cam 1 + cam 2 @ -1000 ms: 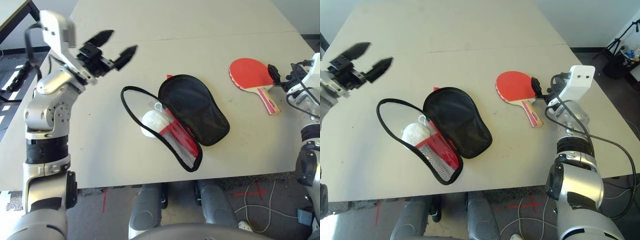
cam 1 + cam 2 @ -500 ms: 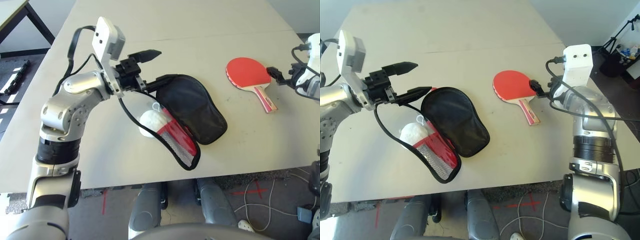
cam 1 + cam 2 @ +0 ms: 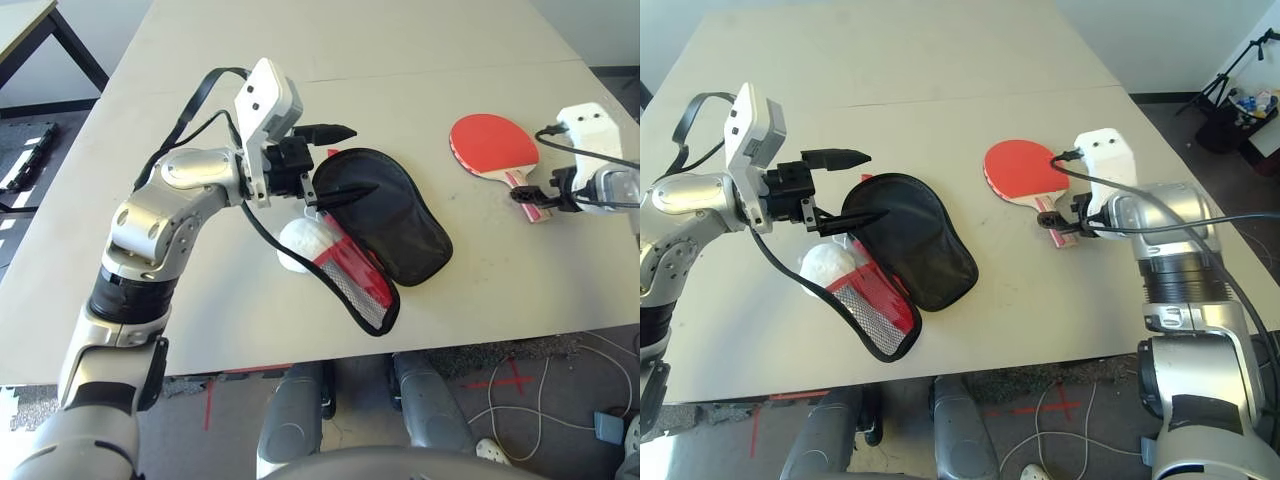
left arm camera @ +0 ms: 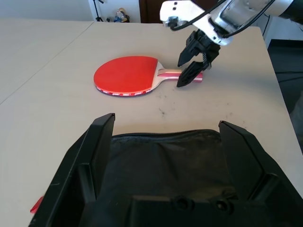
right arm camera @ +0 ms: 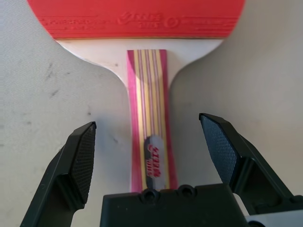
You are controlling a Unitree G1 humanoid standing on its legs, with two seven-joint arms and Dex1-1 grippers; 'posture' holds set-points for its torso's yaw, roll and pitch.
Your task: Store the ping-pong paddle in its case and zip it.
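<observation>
Fingers of the right gripper [image 5: 151, 156] are spread wide, one on each side of the ping-pong paddle [image 3: 497, 148]'s striped handle, not touching it; the gripper points steeply down at the table [image 3: 200, 290]. The left gripper [image 3: 345, 160] is likewise spread, holding nothing, level over the far edge of the case [image 3: 385, 215], which lies open, lining up. A whitish pouch [image 3: 305, 245] lies in the case's other half.

Both pincers [image 3: 338, 160] [image 3: 1058, 224] agape, apart
</observation>
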